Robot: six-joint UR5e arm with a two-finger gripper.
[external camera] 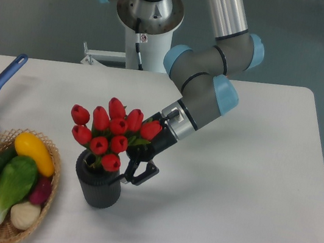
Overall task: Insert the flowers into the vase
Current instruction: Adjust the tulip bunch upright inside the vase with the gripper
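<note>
The flowers (110, 130), a bunch of red tulips with closed buds, stand upright with their green stems down in the mouth of the vase (99, 190). The vase is a small dark grey ribbed cylinder on the white table, near the front left. My gripper (139, 173) hangs just to the right of the vase's rim, below the rightmost bud. Its black fingers (152, 170) look spread apart with nothing between them. The stems are not in its grasp. The lower stems are hidden inside the vase.
A wicker basket (47, 193) of colourful vegetables and fruit stands close to the left of the vase. A blue-handled saucepan (2, 81) sits at the left edge. The robot's base (149, 18) is at the table's back.
</note>
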